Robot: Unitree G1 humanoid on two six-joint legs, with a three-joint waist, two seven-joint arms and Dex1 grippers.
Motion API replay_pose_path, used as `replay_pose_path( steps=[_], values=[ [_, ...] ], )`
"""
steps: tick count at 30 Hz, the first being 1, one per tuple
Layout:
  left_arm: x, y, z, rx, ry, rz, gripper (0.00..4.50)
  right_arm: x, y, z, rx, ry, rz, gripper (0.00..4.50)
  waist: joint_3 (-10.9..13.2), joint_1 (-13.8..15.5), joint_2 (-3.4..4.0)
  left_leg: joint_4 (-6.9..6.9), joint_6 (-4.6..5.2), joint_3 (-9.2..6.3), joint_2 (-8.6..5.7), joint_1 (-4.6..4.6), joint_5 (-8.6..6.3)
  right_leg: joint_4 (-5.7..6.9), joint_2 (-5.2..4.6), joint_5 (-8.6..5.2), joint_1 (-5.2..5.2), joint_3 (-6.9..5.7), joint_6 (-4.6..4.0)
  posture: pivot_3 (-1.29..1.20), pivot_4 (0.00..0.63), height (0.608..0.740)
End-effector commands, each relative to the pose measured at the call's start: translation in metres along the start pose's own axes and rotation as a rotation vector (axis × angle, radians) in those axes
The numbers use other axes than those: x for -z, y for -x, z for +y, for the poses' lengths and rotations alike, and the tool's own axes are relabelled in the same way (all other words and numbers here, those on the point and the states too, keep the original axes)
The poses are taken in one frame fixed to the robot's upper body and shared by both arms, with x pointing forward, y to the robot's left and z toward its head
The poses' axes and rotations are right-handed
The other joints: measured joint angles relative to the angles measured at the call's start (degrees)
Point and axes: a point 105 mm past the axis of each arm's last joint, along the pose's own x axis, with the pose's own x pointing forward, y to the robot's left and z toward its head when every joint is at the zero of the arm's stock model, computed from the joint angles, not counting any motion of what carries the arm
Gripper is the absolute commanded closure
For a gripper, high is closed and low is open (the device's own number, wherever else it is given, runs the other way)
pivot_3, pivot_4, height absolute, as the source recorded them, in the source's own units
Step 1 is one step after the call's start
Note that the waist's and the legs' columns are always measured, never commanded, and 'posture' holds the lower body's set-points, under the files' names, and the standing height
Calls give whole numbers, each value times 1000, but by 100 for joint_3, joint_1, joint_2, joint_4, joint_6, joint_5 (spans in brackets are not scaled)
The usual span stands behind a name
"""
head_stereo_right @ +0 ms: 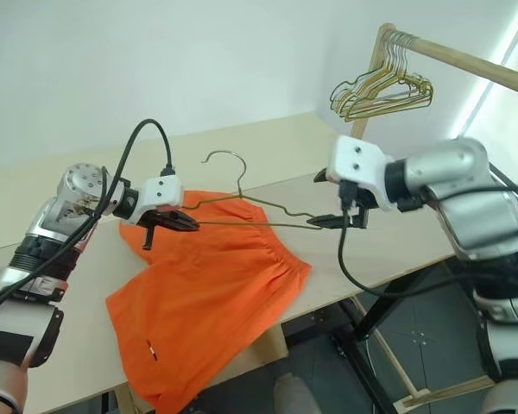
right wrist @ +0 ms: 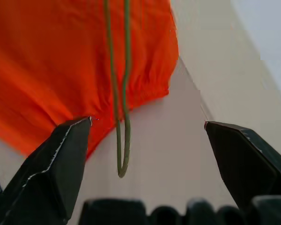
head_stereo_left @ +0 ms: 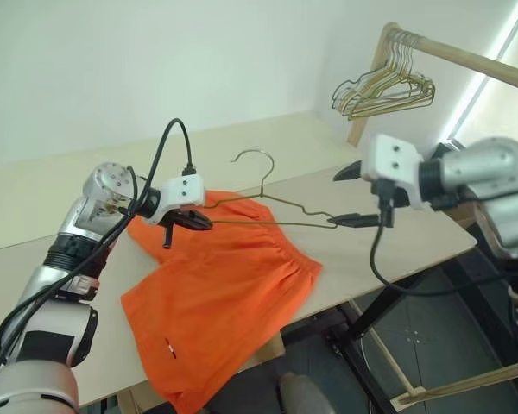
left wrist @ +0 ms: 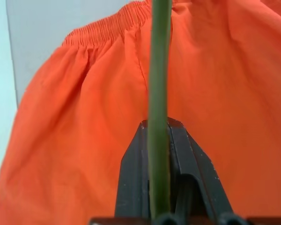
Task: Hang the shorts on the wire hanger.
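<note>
Fingers of the left gripper [head_stereo_left: 198, 221] are pressed together on one end of the wire hanger [head_stereo_left: 272, 207]. In the left wrist view the thin wire [left wrist: 159, 93] runs straight up between the two black fingers [left wrist: 133, 183], with orange cloth behind it. This gripper holds the hanger up in the air, over the shorts [head_stereo_left: 216, 289].

The hanger stretches across to the right gripper [head_stereo_left: 356, 195]. Its hook curls upward near the middle. Its other end sits by the lower finger of the right gripper. That gripper's fingers are spread wide apart. In the right wrist view the rounded end of the hanger [right wrist: 122, 154] hangs in the gap between the two fingers [right wrist: 61, 159] and touches neither one.

The shorts lie flat on the pale table [head_stereo_left: 52, 207]. The puffy waistband is toward the right side, under the hanger. One leg of the shorts reaches the near edge of the table and hangs over it a little.

Far off, past the table's back right corner, a bunch of gold hangers [head_stereo_left: 384, 90] hangs on a wooden rail [head_stereo_left: 466, 59].
</note>
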Motion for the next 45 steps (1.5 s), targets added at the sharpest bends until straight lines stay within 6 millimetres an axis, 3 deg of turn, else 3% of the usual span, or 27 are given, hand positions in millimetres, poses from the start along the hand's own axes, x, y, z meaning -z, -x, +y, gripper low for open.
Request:
replay_pose_path(
  steps=[1, 13, 17, 27, 32, 33, 35, 41, 45],
  values=[
    [-8, 9, 5, -42, -10, -27, 4500, 9, -11, 2, -88, -135, 80, 40, 0, 98, 1, 0, 0, 2, -1, -3, 0, -1, -1, 0, -4, 2, 0, -233, 0, 740],
    [-11, 13, 3, -60, 1, -42, 4500, 23, -49, -5, -130, -189, 193, 40, 2, 450, 4, 10, 0, 4, -9, -36, 0, 46, -2, 0, -37, 0, 0, -206, 0, 740],
    [-12, 14, 3, -59, -4, -48, 4500, 24, -56, -8, -126, -203, 196, 949, 2, 452, 4, 14, 0, 2, -11, -53, 0, 47, -2, 0, -50, -3, -1, -206, 0, 740],
    [-14, 12, 0, -43, -17, -59, 4500, 23, -59, -10, -131, -197, 184, 4481, 2, 402, 4, 15, -1, 2, -13, -57, 1, 51, -1, 0, -58, -2, -1, -212, 0, 740],
    [-14, 10, -3, -20, -39, -65, 4500, 21, -54, -4, -149, -173, 162, 4481, 2, 402, 4, 15, -1, 2, -13, -57, 1, 52, -1, 0, -58, -1, -1, -220, 0, 740],
    [-15, 11, -4, -5, -37, -89, 4079, 22, -53, -1, -154, -169, 159, 4500, 2, 404, 4, 14, -1, 2, -13, -58, 1, 52, -1, 0, -59, -2, -1, -222, 0, 740],
    [-19, 14, -6, 22, -48, -129, 3717, 24, -49, 5, -169, -170, 147, 4500, 2, 417, 4, 15, -1, 2, -13, -61, 1, 51, -1, 0, -60, -3, -1, -223, 0, 740],
    [-31, 26, -2, 7, -13, -287, 1673, 37, -25, 32, -215, -205, 124, 4500, 2, 446, 4, 22, -1, -2, -11, -68, 1, 50, -2, 0, -62, -7, 0, -223, 0, 740],
    [-30, 37, 4, -31, 31, -331, 346, 54, 1, 53, -235, -375, 128, 4500, 2, 451, 4, 22, 0, -3, -10, -64, 0, 48, -2, 0, -57, -8, 0, -220, 0, 740]
  ],
)
